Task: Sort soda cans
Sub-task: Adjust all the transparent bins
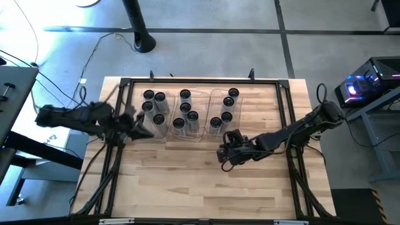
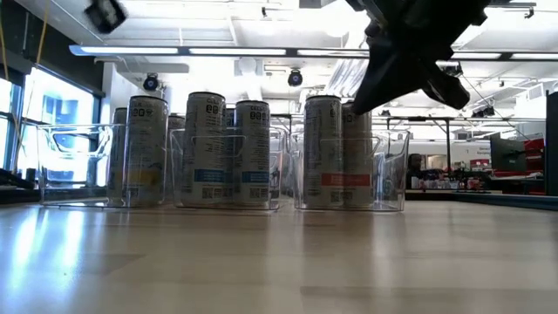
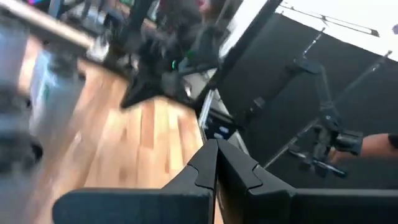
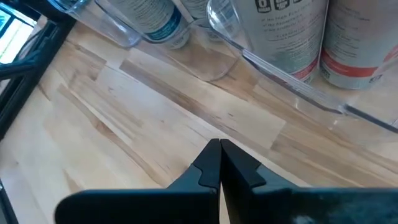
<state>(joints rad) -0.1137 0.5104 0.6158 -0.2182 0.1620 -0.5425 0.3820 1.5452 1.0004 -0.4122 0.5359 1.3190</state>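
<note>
Soda cans: upright cylinders with dark round tops and silvery-grey sides, grouped in three clear plastic bins set side by side in the upper middle of the high view. The left bin holds a cluster near, the middle bin another, the right bin a third near. In the low view the cans stand behind the bins' transparent walls; labels differ, some with a blue band, some with a red band. The exact number per bin cannot be told.

Right gripper: below the right bin in the high view, apart from it, over bare table; fingers clenched together, grasping nothing, as the right wrist view confirms, where the bin wall and cans lie just ahead. In the low view this arm appears as a dark mass at upper right.

Left gripper: at the left bin's lower left corner in the high view; contact cannot be told. Fingers pressed shut and empty in the left wrist view, which is blurred.

Table: light wooden top bordered by a dark frame.
</note>
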